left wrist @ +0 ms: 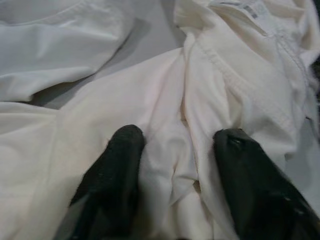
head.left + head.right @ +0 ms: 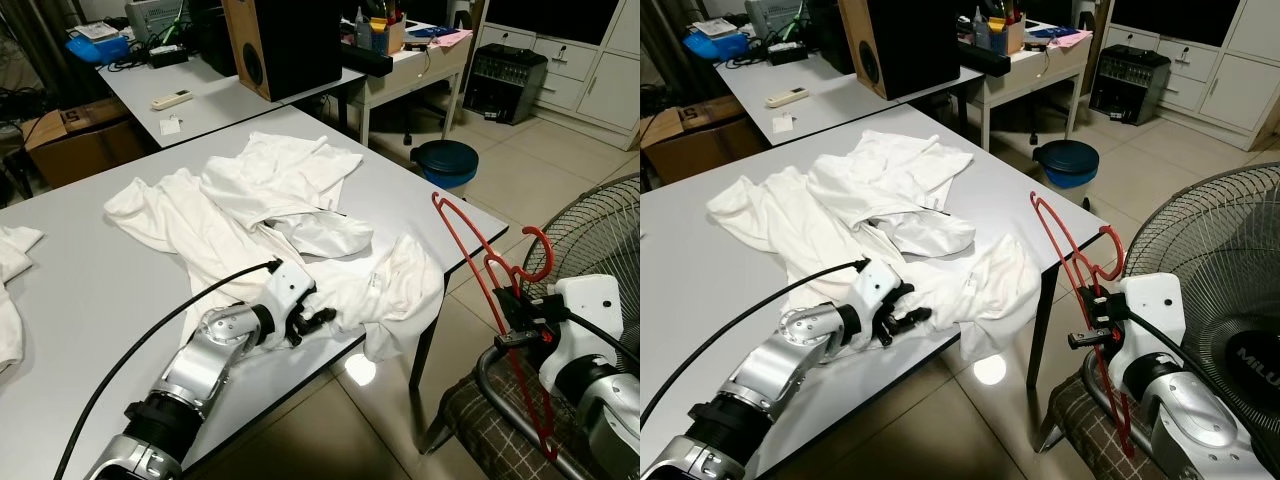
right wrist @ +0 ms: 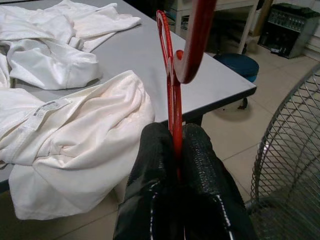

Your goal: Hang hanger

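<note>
A red wire hanger (image 2: 478,255) stands upright off the table's right corner, pinched in my right gripper (image 2: 508,312); the right wrist view shows both black fingers (image 3: 156,165) shut on its red wire (image 3: 173,105). White shirts (image 2: 270,215) lie crumpled on the grey table (image 2: 90,300). My left gripper (image 2: 318,318) rests on the near shirt's cloth at the table's front edge. Its two black fingertips (image 1: 122,150) are spread apart, pressing into the white fabric (image 1: 175,100) with a fold between them.
A standing fan (image 2: 600,235) is at the right. Under my right arm sits a chair with a checked seat (image 2: 490,430). A blue bin (image 2: 446,163) stands on the tiled floor beyond the table. A second table with a speaker (image 2: 280,45) lies behind.
</note>
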